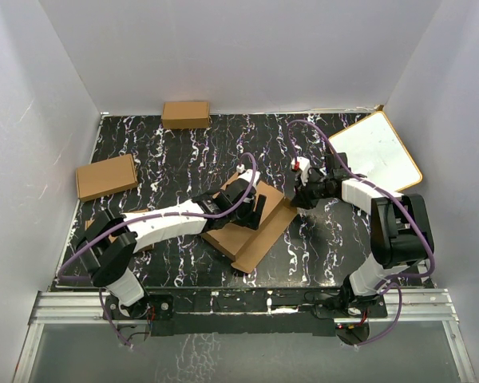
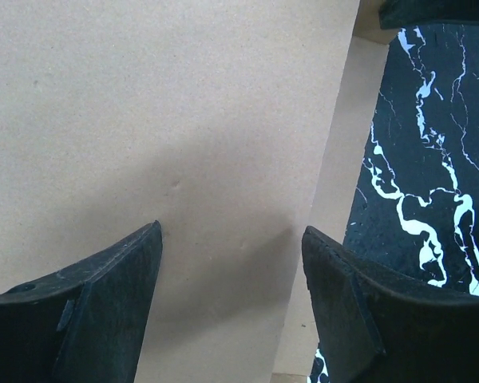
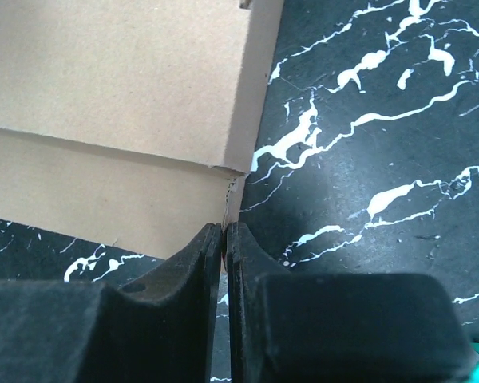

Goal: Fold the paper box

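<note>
The paper box (image 1: 255, 231) is a brown cardboard sheet, partly folded, lying mid-table. My left gripper (image 1: 251, 201) is open and pressed down on its top panel; in the left wrist view the panel (image 2: 160, 120) fills the space between the spread fingers (image 2: 104, 311). My right gripper (image 1: 297, 199) is at the box's right corner, shut on the thin edge of a side flap (image 3: 104, 199). The flap edge (image 3: 233, 195) runs into the closed fingers (image 3: 191, 271).
Two small ready-made brown boxes sit at the back (image 1: 185, 114) and at the left (image 1: 105, 176). A white board with a tan rim (image 1: 377, 152) lies at the back right. White walls enclose the black marbled table (image 1: 184, 155).
</note>
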You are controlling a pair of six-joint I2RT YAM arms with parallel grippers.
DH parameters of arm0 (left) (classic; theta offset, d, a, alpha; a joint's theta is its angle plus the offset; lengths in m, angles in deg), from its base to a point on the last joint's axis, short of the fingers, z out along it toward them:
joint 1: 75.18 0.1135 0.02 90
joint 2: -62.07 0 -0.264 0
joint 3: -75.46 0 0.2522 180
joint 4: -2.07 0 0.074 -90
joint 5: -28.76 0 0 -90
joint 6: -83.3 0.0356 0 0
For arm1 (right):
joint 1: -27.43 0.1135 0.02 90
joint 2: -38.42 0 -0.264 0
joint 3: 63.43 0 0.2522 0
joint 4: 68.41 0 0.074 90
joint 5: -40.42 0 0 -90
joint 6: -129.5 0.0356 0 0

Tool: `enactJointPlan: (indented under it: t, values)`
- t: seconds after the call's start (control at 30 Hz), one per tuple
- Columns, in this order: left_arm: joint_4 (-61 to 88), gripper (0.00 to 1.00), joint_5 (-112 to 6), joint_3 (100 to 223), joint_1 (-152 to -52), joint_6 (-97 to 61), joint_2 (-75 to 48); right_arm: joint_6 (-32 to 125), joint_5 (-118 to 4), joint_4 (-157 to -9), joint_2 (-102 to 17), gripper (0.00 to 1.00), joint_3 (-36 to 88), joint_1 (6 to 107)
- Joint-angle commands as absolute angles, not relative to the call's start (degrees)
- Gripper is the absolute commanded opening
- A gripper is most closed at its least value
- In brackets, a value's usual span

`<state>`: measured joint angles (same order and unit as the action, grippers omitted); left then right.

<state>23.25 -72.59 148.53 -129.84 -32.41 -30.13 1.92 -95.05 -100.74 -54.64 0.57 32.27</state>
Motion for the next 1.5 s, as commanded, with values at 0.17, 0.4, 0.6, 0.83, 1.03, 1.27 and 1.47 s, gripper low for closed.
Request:
enactJointPlan:
  t: [0.17,0.4,0.6,0.83,1.03,1.27,1.47]
  values:
    - [24.0,0.68,-74.8,149.4,-130.2,-34.5,-30.5,-5.4,-101.8,-102.6,-52.1,0.14,-0.6,32.8]
    - [23.4,0.68,-74.8,149.2,-130.2,-34.8,-30.7,-6.4,-100.1,-104.4,-53.3,0.15,-0.1,34.1]
    - [23.0,0.68,-77.4,147.8,-130.2,-35.3,-30.3,-4.3,-96.0,-102.9,-52.9,0.14,-1.0,34.1]
    - [21.7,0.68,-78.3,147.0,-130.2,-35.4,-30.0,-5.1,-98.0,-103.5,-53.0,0.14,-1.1,34.2]
    - [18.9,0.69,-76.5,146.8,-130.2,-35.9,-28.2,-4.9,-97.4,-103.6,-53.4,0.14,-0.8,34.2]
    - [16.6,0.74,-73.2,145.3,-130.2,-37.1,-20.7,-2.9,-96.6,-102.1,-53.1,0.15,-0.9,34.2]
    - [12.1,0.79,-70.6,137.8,-130.1,-39.1,-9.5,-2.2,-96.4,-101.7,-52.9,0.15,-0.8,34.2]
